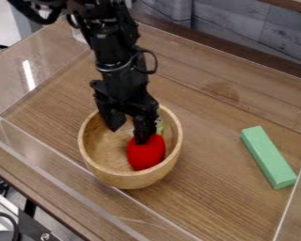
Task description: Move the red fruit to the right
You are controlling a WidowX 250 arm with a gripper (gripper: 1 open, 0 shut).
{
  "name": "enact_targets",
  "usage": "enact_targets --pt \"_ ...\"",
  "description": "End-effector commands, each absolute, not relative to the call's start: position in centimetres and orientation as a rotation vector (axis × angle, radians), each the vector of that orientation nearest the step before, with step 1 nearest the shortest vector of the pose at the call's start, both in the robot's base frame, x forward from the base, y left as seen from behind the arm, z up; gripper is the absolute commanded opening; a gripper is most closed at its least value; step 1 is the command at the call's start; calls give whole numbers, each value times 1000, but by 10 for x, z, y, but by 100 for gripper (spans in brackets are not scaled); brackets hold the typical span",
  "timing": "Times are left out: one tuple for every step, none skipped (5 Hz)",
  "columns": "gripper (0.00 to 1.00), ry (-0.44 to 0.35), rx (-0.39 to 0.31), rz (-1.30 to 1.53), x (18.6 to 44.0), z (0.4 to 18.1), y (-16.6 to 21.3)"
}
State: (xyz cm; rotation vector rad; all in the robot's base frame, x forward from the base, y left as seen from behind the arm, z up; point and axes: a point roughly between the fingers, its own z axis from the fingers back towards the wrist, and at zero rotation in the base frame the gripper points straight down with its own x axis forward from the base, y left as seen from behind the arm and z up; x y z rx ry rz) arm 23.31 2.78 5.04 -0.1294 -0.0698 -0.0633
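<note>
a bright red toy fruit (146,152) with a green leafy top is seen inside a wooden bowl (101,162), toward the bowl's right side in the view. above the bowl, a black robot hand (129,120) is pointed down, its fingers spread wide, near the fruit. well to the bowl's right, a flat green block (267,157) is laid on the wooden surface (216,141).

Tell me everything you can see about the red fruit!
The red fruit looks like a toy strawberry, bright red, rounded and smooth, maybe plastic, with a bit of green at its top. It lies inside the wooden bowl, toward the bowl's right side in the picture. The black gripper is right above it; I can't tell if they touch.
</note>
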Motion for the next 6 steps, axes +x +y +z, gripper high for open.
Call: enact_targets --pt "100 -84 -127 -63 235 50 28" --pt "100 -80 -128 -59 236 46 28" --pt "100 -77 -130 -57 237 43 28" --pt "100 -75 -134 -55 238 42 29" --pt "100 -77 -140 -57 239 42 29" --pt "100 -80 -146 -59 240 43 29"
